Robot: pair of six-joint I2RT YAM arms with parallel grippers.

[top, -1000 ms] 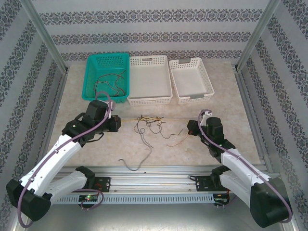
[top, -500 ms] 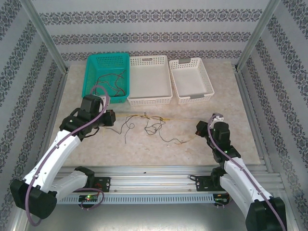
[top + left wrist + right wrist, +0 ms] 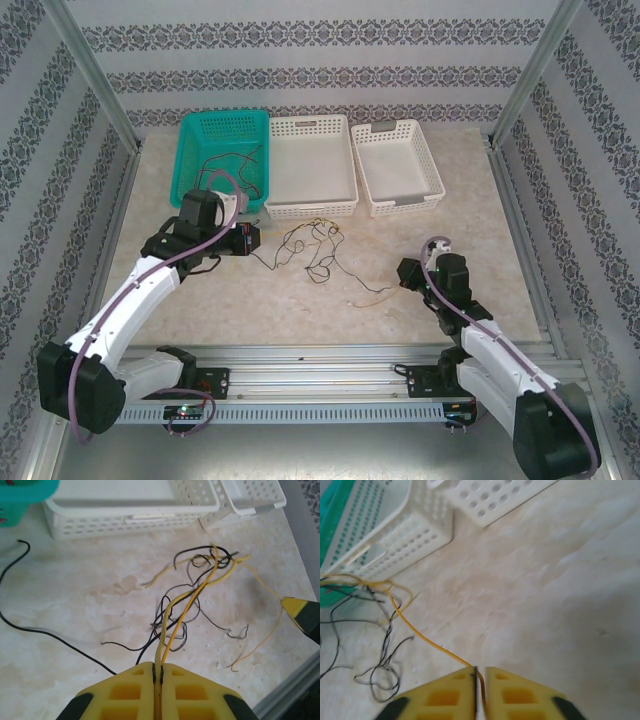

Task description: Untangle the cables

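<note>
A loose knot of yellow, orange and black cables [image 3: 315, 245] lies in front of the white baskets. My left gripper [image 3: 254, 240] sits just left of the knot. In the left wrist view it [image 3: 158, 669] is shut on a pale yellow and an orange strand [image 3: 186, 611] that run up into the tangle [image 3: 205, 567]. My right gripper [image 3: 404, 272] is to the right of the knot. In the right wrist view it [image 3: 480, 673] is slightly open around an orange-yellow cable [image 3: 417, 631] that sags leftward to the tangle [image 3: 367, 587].
A teal basket [image 3: 190, 165] at back left holds a few more dark and red wires. Two white baskets [image 3: 310, 205] [image 3: 428, 165] stand beside it. A separate black wire [image 3: 47, 632] trails left across the table. The metal rail [image 3: 330, 352] borders the near edge.
Both grippers have moved inward toward each other. The yellow strand that was stretched between them now hangs slack, and the knot has bunched up closer to the baskets.
</note>
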